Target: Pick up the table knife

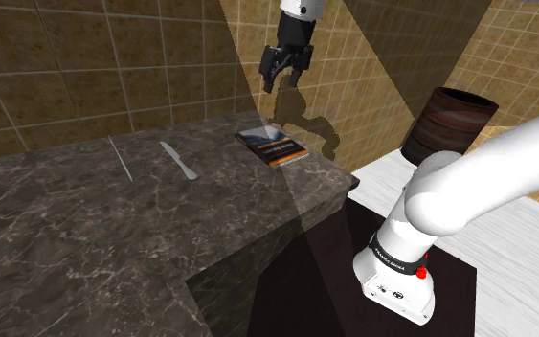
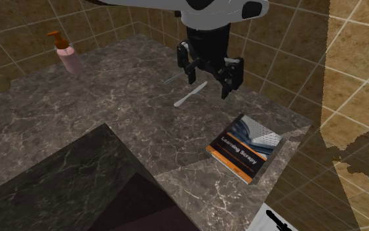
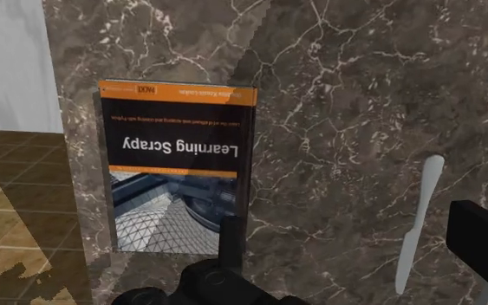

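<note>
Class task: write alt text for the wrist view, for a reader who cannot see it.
A pale table knife lies flat on a dark marbled counter, below the open black gripper and near one finger. Beside it, apart, lies a book titled Learning Scrapy.

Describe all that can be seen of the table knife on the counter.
The table knife is plain pale grey, one piece, with a rounded wider end and a narrower one; the material does not show. It lies flat on the dark veined counter, between a thin rod and a book, apart from both. Only the counter touches it; the open hand hangs in the air, nearer the book.
</note>
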`<control>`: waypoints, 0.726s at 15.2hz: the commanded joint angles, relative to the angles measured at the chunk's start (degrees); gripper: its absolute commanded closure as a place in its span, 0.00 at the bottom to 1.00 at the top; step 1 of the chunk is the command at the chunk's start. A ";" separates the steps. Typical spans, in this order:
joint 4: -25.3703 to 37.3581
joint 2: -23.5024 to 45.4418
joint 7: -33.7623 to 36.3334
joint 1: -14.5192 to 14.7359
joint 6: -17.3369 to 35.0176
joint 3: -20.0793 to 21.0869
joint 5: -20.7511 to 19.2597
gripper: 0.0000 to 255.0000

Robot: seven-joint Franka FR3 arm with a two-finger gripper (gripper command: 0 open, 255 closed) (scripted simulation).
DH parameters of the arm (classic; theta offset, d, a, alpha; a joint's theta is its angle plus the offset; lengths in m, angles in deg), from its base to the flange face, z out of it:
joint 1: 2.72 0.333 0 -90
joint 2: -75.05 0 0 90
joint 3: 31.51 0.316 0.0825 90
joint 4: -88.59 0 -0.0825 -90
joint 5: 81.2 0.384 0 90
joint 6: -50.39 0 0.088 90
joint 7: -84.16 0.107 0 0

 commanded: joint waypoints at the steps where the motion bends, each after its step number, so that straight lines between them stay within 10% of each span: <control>1: 1.22 3.94 1.71 0.15 2.10 1.30 0.22 0.00; 11: 11.28 24.98 9.84 0.78 9.63 6.31 -1.62 0.00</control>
